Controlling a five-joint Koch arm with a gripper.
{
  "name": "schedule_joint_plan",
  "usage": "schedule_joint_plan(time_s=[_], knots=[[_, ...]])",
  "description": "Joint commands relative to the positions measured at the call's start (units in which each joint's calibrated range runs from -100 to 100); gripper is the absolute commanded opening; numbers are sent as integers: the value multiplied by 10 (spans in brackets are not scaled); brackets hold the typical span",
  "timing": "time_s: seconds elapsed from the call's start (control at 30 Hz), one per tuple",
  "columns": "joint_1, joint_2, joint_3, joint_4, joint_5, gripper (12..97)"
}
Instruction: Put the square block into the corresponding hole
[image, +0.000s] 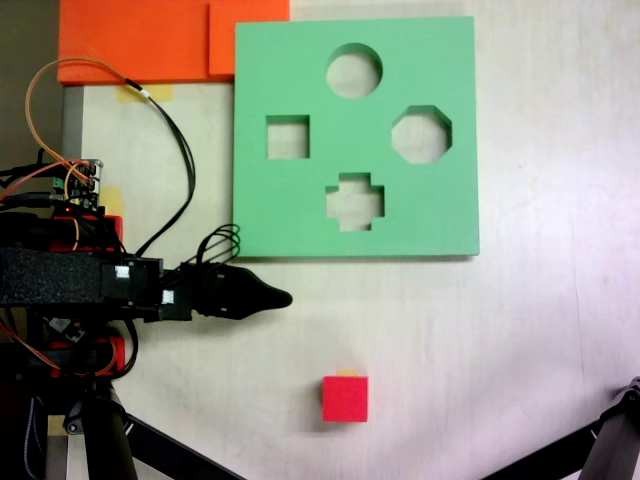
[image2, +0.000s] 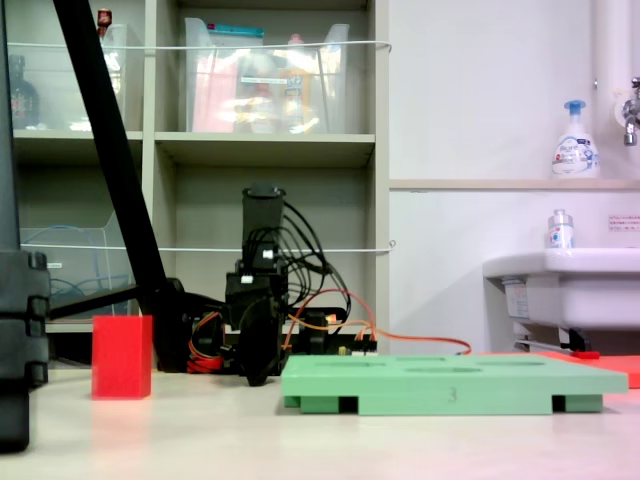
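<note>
Bright, even light — slightly soft focus

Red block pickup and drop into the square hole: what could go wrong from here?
1. The gripper is off to the side of the red block, not over it; a skewed approach could nudge it away.
2. The green board lies loose on the table; contact may shift it.
3. The square hole looks barely block-sized, so a rotated block may catch on the edge. The cross cutout sits close by.
</note>
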Motion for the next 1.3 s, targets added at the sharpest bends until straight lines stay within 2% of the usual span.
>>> schedule_joint_plan(time_s=[0.0, 0.87, 0.93, 1.07, 1.27], knots=[[2, -4, -19, -39, -1, 493], [8, -4, -19, -39, 3, 483], [4, -4, -19, -39, 31, 483], [4, -4, -19, -33, 165, 509], [-23, -4, -19, -9, 253, 490]])
